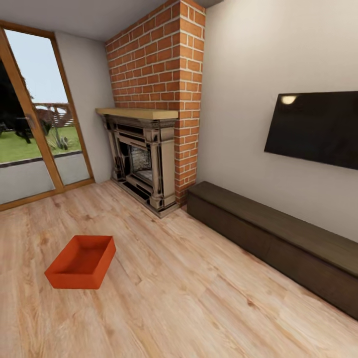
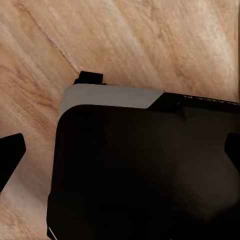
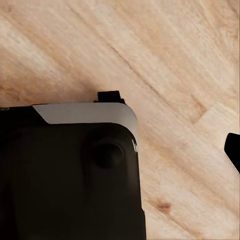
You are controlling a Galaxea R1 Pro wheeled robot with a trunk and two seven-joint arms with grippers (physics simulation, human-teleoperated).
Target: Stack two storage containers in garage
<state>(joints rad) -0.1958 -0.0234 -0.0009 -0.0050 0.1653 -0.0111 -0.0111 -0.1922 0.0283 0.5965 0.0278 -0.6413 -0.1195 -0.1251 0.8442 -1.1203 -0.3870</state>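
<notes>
Both sets of jaws stand apart with nothing between them: the left gripper [image 2: 120, 155] shows a dark fingertip at each side edge of its wrist picture, while the right gripper's one visible fingertip [image 3: 233, 150] sits at the right edge, its partner out of frame, so its exact spread I cannot tell. Under each lies the robot's black base [image 2: 140, 170] and light wood-plank floor [image 3: 165, 65].

In the head view's lower left, one storage container [image 1: 81, 261] rests on the planks, empty and untouched. Farther off, a dark low cabinet [image 1: 278, 238] runs along the right wall under a television [image 1: 313, 128]; the brick fireplace [image 1: 149, 154] and glass doors [image 1: 35, 134] stand beyond. Judging from this, nothing has been carried yet; both pickups, the trip to the garage and the stacking remain.
</notes>
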